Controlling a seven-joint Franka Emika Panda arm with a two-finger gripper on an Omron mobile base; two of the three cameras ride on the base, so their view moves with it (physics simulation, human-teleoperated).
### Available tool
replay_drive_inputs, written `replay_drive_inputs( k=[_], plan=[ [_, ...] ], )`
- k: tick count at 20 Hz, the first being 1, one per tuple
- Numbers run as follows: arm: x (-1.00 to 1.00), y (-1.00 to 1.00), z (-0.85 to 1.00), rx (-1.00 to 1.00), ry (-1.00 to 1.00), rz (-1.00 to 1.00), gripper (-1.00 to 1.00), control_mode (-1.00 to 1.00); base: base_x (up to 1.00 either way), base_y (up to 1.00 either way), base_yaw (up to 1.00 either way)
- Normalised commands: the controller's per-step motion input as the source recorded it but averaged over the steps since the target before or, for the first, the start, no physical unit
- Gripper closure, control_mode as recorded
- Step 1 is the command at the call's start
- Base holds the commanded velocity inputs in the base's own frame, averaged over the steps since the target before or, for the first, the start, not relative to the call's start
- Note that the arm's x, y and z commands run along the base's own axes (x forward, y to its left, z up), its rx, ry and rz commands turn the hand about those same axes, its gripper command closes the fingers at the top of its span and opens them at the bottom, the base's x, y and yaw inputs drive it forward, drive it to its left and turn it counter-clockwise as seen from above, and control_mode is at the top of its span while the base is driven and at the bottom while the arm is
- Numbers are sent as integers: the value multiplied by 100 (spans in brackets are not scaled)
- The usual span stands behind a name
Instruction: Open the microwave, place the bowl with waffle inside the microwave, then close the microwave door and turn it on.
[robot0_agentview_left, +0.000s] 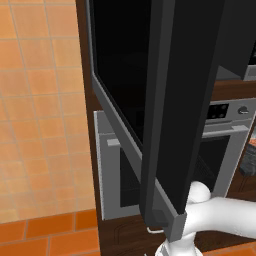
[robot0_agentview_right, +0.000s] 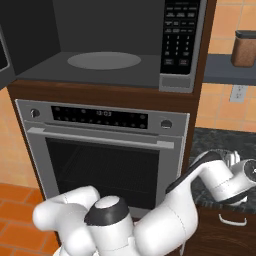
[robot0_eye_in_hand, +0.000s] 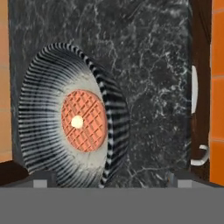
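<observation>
Fingertips (robot0_eye_in_hand: 43, 178) of our gripper (robot0_eye_in_hand: 109, 180) stood spread wide with nothing between them, poised over the dark marble counter (robot0_eye_in_hand: 148, 65). On that counter sat the striped bowl (robot0_eye_in_hand: 52, 127) with the waffle (robot0_eye_in_hand: 84, 120) inside. Left of the counter, the microwave (robot0_agentview_right: 110, 45) gaped open above the silver oven (robot0_agentview_right: 105, 150), and we saw the microwave door (robot0_agentview_left: 165, 115) swung out.

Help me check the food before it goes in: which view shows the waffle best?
The hand view: the waffle faces the camera, round and orange with a pale dab at its middle, lying in the striped bowl on the dark marbled counter. In both base views I cannot make it out.
</observation>
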Motion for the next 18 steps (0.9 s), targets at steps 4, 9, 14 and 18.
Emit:
replay_drive_inputs(
  k=[4,9,14,18],
  plan=[
    [32,-37,-21,19,5,0,-100,-100,0,0,0],
    [27,-25,-26,11,5,0,-100,-100,0,0,0],
    [28,-7,-29,5,1,0,-100,-100,0,0,0],
    [24,0,-29,3,1,0,-100,-100,0,0,0]
  ],
)
